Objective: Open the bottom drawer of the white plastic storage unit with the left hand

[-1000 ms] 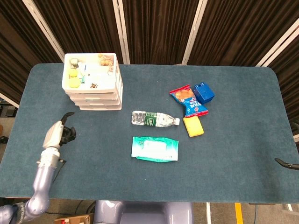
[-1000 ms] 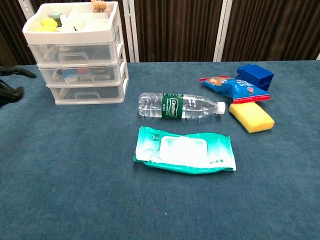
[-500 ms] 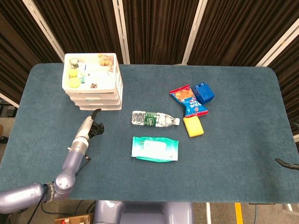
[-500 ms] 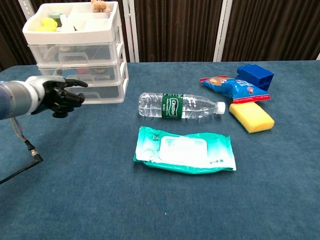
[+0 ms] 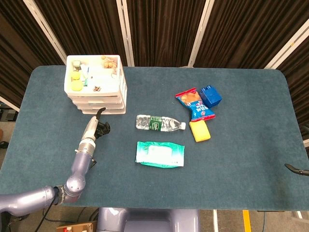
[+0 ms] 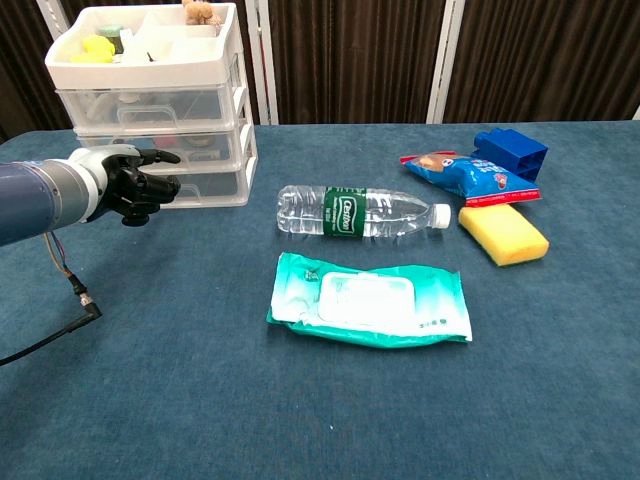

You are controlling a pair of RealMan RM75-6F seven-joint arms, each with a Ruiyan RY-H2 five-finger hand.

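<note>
— Surface and room? Blue carpet-like counter (image 5: 251,145), rounded at the corners; behind it, dark pleated curtains (image 5: 159,29) with pale upright strips.

— The storage unit? White plastic storage unit (image 6: 150,110) at the counter's far left corner, three clear-fronted drawers under an open top tray of small odds and ends. Bottom drawer (image 6: 190,187) shut, flush with the two above.

— Left hand? Left hand (image 6: 125,185) just in front of the storage unit, level with the bottom drawer in the chest view. Fingers partly curled, one stretched toward the drawer front, nothing held. Touching the drawer or just short of it: cannot tell.

— Right hand? Only a dark tip (image 5: 295,169) at the counter's right edge in the head view; open or closed, impossible to say.

— Elsewhere? Right of the storage unit, a clear water bottle (image 6: 355,212) on its side; in front of it a teal wipes pack (image 6: 370,300). Further right, a snack bag (image 6: 462,175), a blue block (image 6: 510,152) and a yellow sponge (image 6: 503,234), close together.
</note>
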